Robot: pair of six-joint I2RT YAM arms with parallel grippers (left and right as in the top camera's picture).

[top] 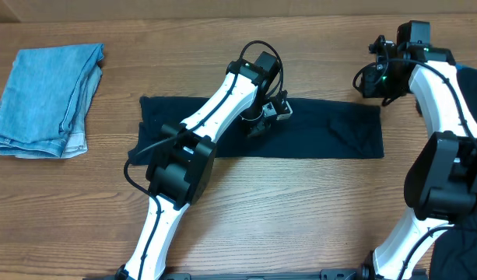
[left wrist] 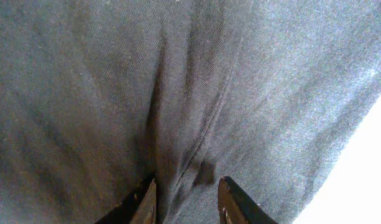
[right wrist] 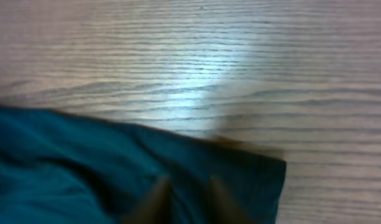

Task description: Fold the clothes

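The clothes (top: 331,128) lie as a long dark navy strip across the middle of the table. My left gripper (top: 263,124) is down on the strip's middle, near its far edge. In the left wrist view its jaws (left wrist: 187,183) stand narrow, with a raised ridge of the fabric (left wrist: 271,93) between them. My right gripper (top: 372,82) is at the strip's far right corner. The right wrist view is blurred. It shows that gripper (right wrist: 187,183) with its jaws close together over the cloth (right wrist: 84,162) just inside that corner.
A folded light blue denim garment (top: 43,97) rests at the far left of the wooden table (top: 300,210). More dark cloth (top: 464,257) shows at the bottom right corner, past the right arm's base.
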